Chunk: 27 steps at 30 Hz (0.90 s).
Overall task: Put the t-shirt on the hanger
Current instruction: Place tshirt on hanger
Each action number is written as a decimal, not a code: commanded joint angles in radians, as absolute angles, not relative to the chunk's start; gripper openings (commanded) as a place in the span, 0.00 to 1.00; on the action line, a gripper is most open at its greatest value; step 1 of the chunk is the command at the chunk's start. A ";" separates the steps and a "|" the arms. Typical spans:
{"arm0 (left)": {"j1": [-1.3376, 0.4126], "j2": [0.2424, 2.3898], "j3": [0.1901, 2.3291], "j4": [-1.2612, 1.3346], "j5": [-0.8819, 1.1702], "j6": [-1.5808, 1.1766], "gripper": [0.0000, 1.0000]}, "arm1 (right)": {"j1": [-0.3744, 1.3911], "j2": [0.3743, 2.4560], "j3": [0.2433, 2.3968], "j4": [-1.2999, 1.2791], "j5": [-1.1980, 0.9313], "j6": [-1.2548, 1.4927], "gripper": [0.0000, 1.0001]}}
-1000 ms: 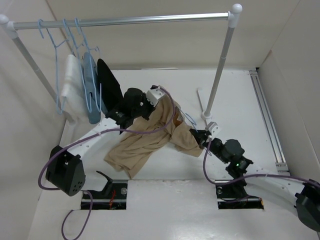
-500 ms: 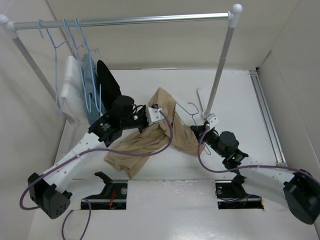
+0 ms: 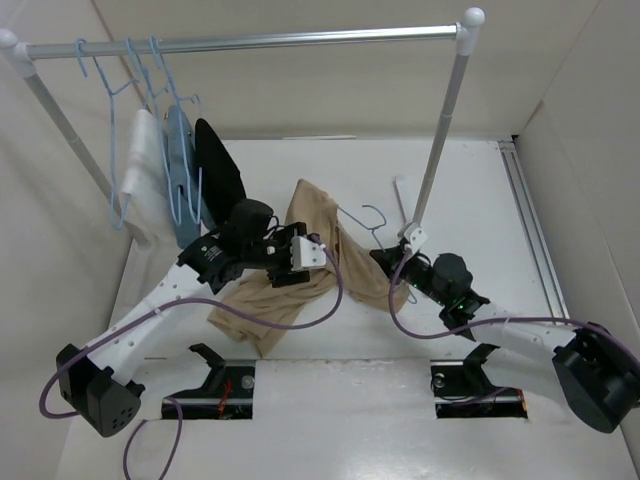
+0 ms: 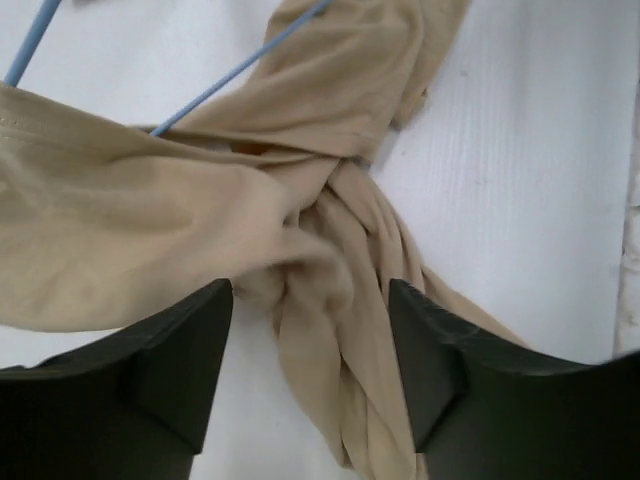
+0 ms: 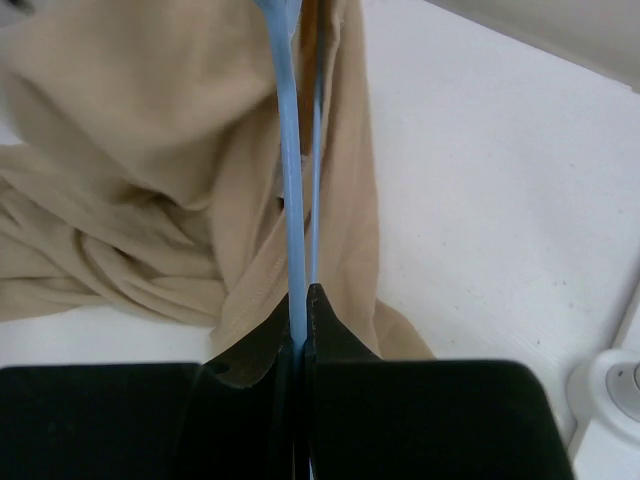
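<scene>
While pinching thin light-blue wire hanger (image 5: 290,180) in closed right tool (image 5: 303,300), hovering open left tool (image 4: 310,330) over tan cotton t-shirt (image 4: 150,220) bunched on counter (image 4: 520,150), seemingly half-threaded; next, regrasp and spread.

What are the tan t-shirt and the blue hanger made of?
The t-shirt looks like soft, matte knit cloth, maybe cotton: it bunches and twists into folds. The hanger looks like thin, smooth wire, probably coated metal: it runs straight and slim.
</scene>
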<state>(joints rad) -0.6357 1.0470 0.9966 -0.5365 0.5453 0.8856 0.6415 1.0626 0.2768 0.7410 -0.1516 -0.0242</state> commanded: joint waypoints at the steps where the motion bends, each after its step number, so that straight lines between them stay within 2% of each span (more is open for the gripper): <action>1: -0.643 1.057 1.003 -0.571 0.456 0.904 0.63 | 0.634 1.058 0.287 0.825 -0.267 -0.074 0.00; 2: -0.643 1.057 1.003 -0.555 0.431 0.904 0.72 | 0.634 1.058 0.287 0.787 -0.279 -0.099 0.00; 5: -0.643 0.999 1.003 -0.479 0.362 0.919 0.74 | 0.634 1.058 0.287 0.765 -0.302 -0.114 0.00; 9: -0.643 0.911 0.990 -0.339 0.377 0.989 0.82 | 0.634 1.048 0.276 0.765 -0.311 -0.123 0.00; 10: -0.643 0.901 0.977 -0.298 0.388 0.999 0.87 | 0.634 1.037 0.276 0.765 -0.321 -0.123 0.00; 12: -0.643 0.900 0.956 -0.210 0.388 1.047 0.89 | 0.634 1.037 0.276 0.756 -0.331 -0.123 0.00; 17: -0.643 1.124 1.041 -0.264 0.356 1.135 0.89 | 0.634 1.019 0.276 0.747 -0.353 -0.132 0.00; 18: -0.643 1.156 1.081 -0.278 0.345 1.135 0.93 | 0.634 1.019 0.276 0.747 -0.353 -0.132 0.00; 25: -0.604 1.305 1.141 -0.281 0.314 1.207 0.90 | 0.643 0.997 0.276 0.727 -0.363 -0.150 0.00; 26: -0.604 1.305 1.141 -0.281 0.314 1.222 0.87 | 0.643 0.988 0.276 0.727 -0.364 -0.150 0.00; 27: -0.604 1.330 1.141 -0.293 0.314 1.233 0.72 | 0.643 0.988 0.276 0.727 -0.364 -0.150 0.00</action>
<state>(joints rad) -0.6125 1.3449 1.0878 -0.3042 0.3191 1.1728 0.6411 1.0145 0.2756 0.6785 -0.3321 -0.1360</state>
